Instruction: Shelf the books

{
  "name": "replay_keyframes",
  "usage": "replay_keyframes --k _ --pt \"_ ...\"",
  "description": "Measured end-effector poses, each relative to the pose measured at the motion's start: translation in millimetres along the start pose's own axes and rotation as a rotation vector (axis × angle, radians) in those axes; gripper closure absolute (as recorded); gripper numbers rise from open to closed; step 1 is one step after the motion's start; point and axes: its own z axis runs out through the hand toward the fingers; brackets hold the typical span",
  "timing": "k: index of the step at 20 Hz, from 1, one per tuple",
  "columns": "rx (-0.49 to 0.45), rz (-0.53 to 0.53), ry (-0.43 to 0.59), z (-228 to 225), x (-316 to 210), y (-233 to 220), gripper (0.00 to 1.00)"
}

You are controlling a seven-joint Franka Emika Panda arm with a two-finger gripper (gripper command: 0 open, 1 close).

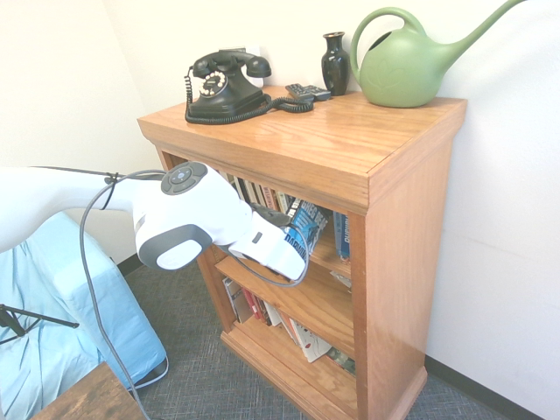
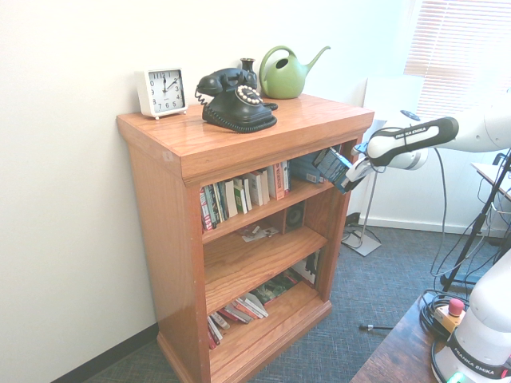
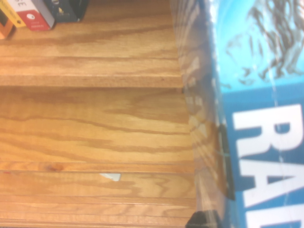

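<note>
A thick book (image 1: 308, 229) with a blue-and-black cover and white lettering hangs tilted at the front of the top opening of the honey-coloured wooden shelf (image 1: 411, 227). My gripper (image 1: 293, 238) is shut on it, and the white arm reaches in from the left. From the other side, the book (image 2: 331, 163) sits at the right end of the top opening, just under the shelf's top board, with the gripper (image 2: 353, 172) at its right side. Close up, the wrist view shows the book's blue cover (image 3: 256, 95) beside bare shelf boards (image 3: 95, 118).
A row of standing books (image 2: 243, 191) fills the left of the top opening, and a blue book (image 1: 341, 234) stands further in. Leaning books (image 2: 239, 311) lie on the bottom board. A black telephone (image 1: 223, 87), green watering can (image 1: 402, 66), vase (image 1: 334, 61) and clock (image 2: 162, 91) stand on top.
</note>
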Motion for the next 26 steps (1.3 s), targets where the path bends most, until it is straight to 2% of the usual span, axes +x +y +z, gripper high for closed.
replay_keyframes --k 7,26 --pt "-0.027 -0.003 -0.031 41 20 -5 1.00" --pt "0.019 -0.023 0.016 66 50 -53 1.00"
